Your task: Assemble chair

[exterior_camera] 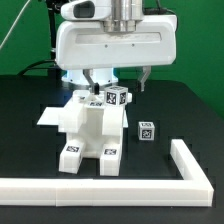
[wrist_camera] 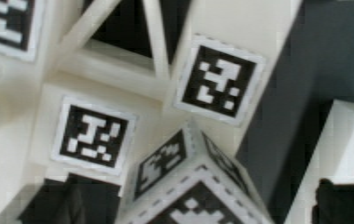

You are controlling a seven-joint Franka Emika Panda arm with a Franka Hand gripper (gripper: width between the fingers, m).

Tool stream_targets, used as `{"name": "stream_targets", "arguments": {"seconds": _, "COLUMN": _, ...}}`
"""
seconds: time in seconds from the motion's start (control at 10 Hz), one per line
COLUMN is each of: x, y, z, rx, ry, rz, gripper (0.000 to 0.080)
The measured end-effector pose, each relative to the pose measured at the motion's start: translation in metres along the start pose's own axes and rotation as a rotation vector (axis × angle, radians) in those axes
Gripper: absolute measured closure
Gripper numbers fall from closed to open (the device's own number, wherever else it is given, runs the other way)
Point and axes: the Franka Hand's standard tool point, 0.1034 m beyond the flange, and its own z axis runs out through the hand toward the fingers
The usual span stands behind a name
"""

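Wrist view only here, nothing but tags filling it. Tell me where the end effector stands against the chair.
Observer: The end effector hangs open just above the chair, gripping nothing.
Operator: Report any loose parts.
Observer: One small tagged block sits on the table, apart from the chair, toward the exterior view's right.
Operator: Name what borders the workspace.
Observer: A long white L-shaped rail runs along the near edge and turns at the exterior view's right.
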Motion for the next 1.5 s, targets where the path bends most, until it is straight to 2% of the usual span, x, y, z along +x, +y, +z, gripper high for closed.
{"name": "stream_targets", "arguments": {"seconds": 0.2, "x": 0.0031, "y": 0.0002, "z": 0.0006, "rx": -0.016, "ry": -0.005, "rz": -0.338, "gripper": 0.0151}}
{"name": "stream_targets", "arguments": {"seconds": 0.4, "x": 0.0026, "y": 0.0006, "z": 0.0008, "rx": -0.016, "ry": -0.005, "rz": -0.311, "gripper": 0.0151}}
{"name": "stream_targets", "arguments": {"seconds": 0.6, "x": 0.0026, "y": 0.0005, "z": 0.0008, "rx": -0.015, "ry": -0.004, "rz": -0.229, "gripper": 0.0394}}
{"name": "stream_targets", "arguments": {"seconds": 0.7, "x": 0.0026, "y": 0.0005, "z": 0.0008, "rx": -0.015, "ry": -0.004, "rz": -0.151, "gripper": 0.0394}}
{"name": "stream_targets", "arguments": {"seconds": 0.8, "x": 0.0027, "y": 0.0005, "z": 0.0008, "rx": -0.015, "ry": -0.003, "rz": -0.095, "gripper": 0.0515}}
{"name": "stream_targets", "arguments": {"seconds": 1.5, "x": 0.0047, "y": 0.001, "z": 0.0008, "rx": -0.019, "ry": 0.023, "rz": 0.411, "gripper": 0.0515}}
